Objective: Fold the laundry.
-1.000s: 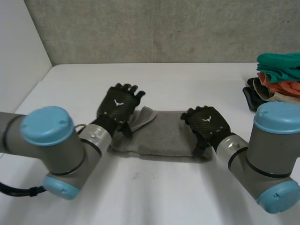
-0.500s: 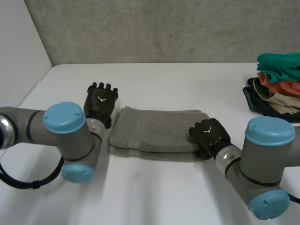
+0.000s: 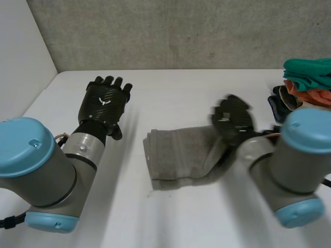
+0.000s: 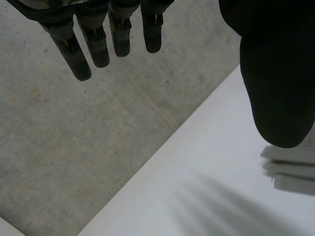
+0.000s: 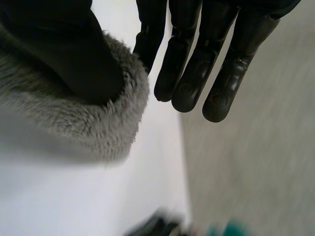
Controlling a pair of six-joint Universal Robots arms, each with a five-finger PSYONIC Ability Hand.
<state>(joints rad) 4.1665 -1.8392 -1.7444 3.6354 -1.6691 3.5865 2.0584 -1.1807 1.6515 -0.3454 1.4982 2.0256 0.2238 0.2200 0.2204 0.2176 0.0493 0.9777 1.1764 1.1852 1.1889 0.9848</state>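
- Grey towel [image 3: 176, 154] on the white table [image 3: 181, 88], between the arms, folded into a long band, right end lifted off the surface, left end lying flat with its layers stacked.
- Right hand [image 3: 234, 118] at that lifted end: fingers [image 5: 189, 73] closed on the cloth, with the towel's fluffy edge pinched against the thumb [image 5: 74, 54].
- Left hand [image 3: 105, 103] raised well to the left of the towel, touching nothing, fingers loose and extended, holding nothing.
- Step in hand, by judgement: bringing the right end over onto the left end for a crosswise fold.
- Keep thumb closed against fingers on the edge while carrying it across; if loosened, likely to slip off partway.
- Carry low and level along the band, keeping near and far edges in line with those beneath.
- Set the end down square on the left end's stacked layers, neither short nor overshooting.
- Bring the left hand down flat on the left end as an anchor, stopping the whole band from sliding.
- Let go only after touchdown, then smooth outward from the crease.
- Keep well away from the pile of coloured clothes [image 3: 305, 88] at the table's right edge.
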